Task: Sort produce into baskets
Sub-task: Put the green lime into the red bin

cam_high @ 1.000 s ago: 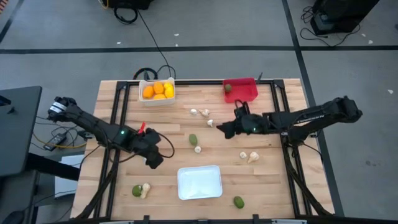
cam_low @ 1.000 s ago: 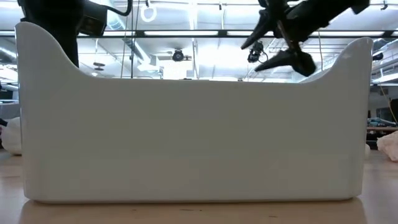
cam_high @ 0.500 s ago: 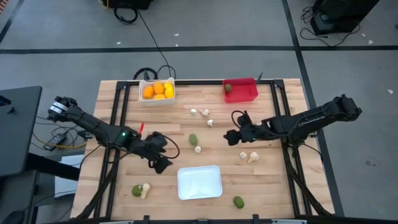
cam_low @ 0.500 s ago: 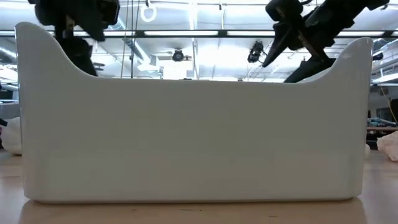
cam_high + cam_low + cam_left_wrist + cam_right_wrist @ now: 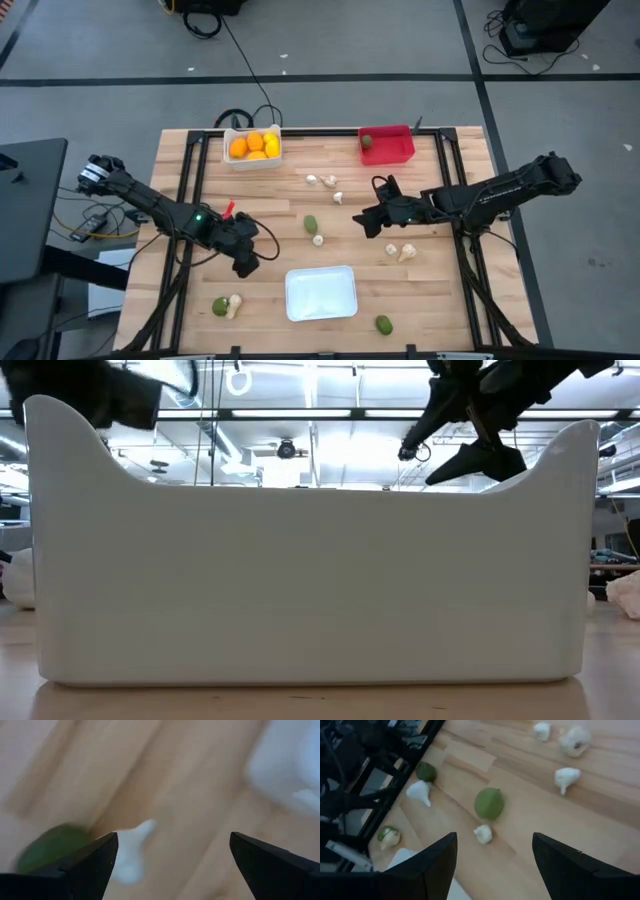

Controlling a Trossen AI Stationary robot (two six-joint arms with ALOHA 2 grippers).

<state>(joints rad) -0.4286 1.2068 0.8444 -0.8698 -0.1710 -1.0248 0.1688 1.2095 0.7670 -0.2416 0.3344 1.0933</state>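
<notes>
My left gripper is open and empty, over a green fruit and a garlic bulb left of the wide shallow white tray. Its wrist view looks down on a green fruit and a garlic bulb lying on the table beneath it. My right gripper is open and empty right of the table's middle. Its wrist view shows a green fruit and a garlic bulb lying ahead of it. The deep white bin holds orange and yellow fruits. The red bin holds one green fruit.
Three garlic bulbs lie toward the far middle, two more near my right gripper, and a green fruit near the front edge. A black frame runs along the table's sides. In the low view the tray's wall hides the table.
My right gripper has moved a little toward the table's near edge, still open. My left gripper has swung toward the tray and back toward the left, staying open. No produce has moved.
</notes>
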